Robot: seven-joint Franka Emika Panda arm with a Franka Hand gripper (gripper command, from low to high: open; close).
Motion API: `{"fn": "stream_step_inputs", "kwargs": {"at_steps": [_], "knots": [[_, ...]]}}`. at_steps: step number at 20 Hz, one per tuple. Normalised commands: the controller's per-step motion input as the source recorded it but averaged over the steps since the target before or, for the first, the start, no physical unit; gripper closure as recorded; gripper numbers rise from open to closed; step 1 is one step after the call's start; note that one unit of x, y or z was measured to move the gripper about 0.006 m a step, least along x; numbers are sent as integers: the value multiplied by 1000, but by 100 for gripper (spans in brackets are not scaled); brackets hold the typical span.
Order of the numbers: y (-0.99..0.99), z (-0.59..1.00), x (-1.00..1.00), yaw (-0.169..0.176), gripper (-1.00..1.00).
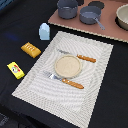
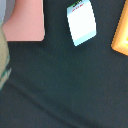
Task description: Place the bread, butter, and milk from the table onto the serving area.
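3 items, all off the serving area (image 1: pixel 30 82): milk (image 1: pixel 44 31) at its far corner, bread (image 1: pixel 31 49) and butter (image 1: pixel 15 70) alongside; judged light, rigid, best taken across narrow sides; gripper open.

No arm, wrist or gripper within the exterior view (a blurred finger at the wrist camera's left edge)

Light fell evenly and softly over my workspace; the placemat (image 1: pixel 65 70) stayed bright against the dark table (image 1: pixel 20 20). The plate (image 1: pixel 67 65) cast faint shadow toward five o'clock. My wrist view was blurred, the milk carton (image 2: pixel 81 23) soft-edged.
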Motion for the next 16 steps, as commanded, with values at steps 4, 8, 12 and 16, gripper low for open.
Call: {"fn": "stream_step_inputs", "kwargs": {"at_steps": [4, 8, 12, 16], "knots": [[-590, -496, 121, 0, -100], [-769, -494, 49, 0, -100], [-654, -343, -19, 0, -100], [-633, -359, -47, 0, -100]]}}
